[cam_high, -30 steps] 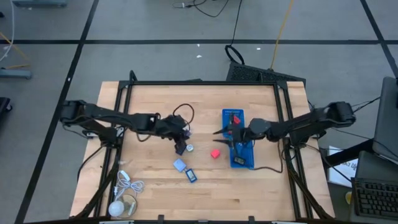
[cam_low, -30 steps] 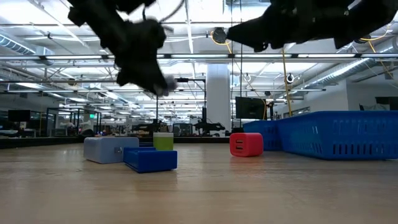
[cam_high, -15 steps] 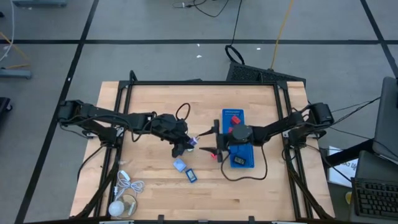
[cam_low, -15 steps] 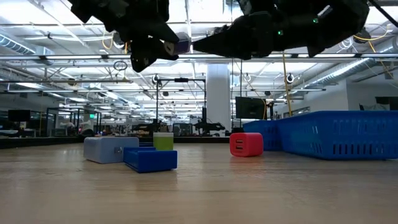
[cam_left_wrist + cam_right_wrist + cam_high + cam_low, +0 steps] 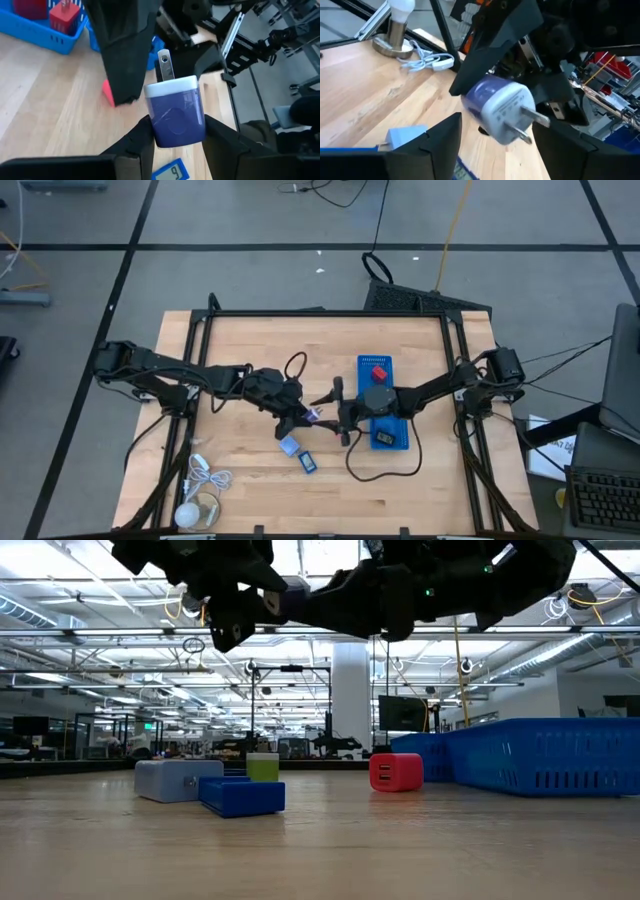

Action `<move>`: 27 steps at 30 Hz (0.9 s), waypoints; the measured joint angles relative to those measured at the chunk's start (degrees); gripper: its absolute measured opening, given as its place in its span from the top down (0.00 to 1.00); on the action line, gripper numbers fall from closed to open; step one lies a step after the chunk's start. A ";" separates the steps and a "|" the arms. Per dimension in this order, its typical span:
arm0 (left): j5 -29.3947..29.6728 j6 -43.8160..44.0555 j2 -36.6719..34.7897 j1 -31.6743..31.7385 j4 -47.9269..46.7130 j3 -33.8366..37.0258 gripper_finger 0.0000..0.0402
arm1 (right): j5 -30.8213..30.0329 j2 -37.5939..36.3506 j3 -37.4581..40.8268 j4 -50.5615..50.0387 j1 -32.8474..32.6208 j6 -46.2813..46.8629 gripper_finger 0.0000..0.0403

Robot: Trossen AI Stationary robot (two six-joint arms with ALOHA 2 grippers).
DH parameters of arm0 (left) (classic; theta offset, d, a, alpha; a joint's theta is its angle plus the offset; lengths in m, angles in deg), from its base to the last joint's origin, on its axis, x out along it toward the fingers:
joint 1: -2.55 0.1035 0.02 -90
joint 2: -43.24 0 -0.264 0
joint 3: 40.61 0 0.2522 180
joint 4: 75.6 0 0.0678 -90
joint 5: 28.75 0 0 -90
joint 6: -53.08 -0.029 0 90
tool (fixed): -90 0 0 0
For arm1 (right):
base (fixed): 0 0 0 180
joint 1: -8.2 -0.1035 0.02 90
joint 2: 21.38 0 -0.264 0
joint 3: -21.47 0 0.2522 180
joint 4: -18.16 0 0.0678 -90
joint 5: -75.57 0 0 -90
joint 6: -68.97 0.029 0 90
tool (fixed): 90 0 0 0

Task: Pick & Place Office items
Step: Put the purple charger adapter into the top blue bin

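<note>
Mid-air handoff over the table's middle: my left gripper [image 5: 175, 142] pinches the purple plug adapter [image 5: 176, 112], right gripper [image 5: 495, 135] is spread around it, and if left lets go before right clamps, it drops onto the table [image 5: 250, 490].

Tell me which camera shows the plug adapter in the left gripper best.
The left wrist view: the blue-and-white plug adapter is large near the middle of the frame, clamped between the left gripper fingers. The right wrist view shows its prongs, facing the open right gripper. High and low views show only a speck.
</note>
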 joint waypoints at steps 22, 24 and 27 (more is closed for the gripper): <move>1.61 -0.34 0.02 -0.52 0.63 0.00 0.67 | -0.22 0.00 -0.30 2.54 -0.99 0.06 0.42; 1.92 -0.45 0.02 -0.85 0.64 0.00 0.67 | -0.19 0.00 -0.30 2.60 -0.99 0.05 0.42; 2.46 -0.46 0.02 -0.96 0.63 0.00 0.67 | -0.04 0.00 -0.30 2.58 -0.99 -0.01 0.44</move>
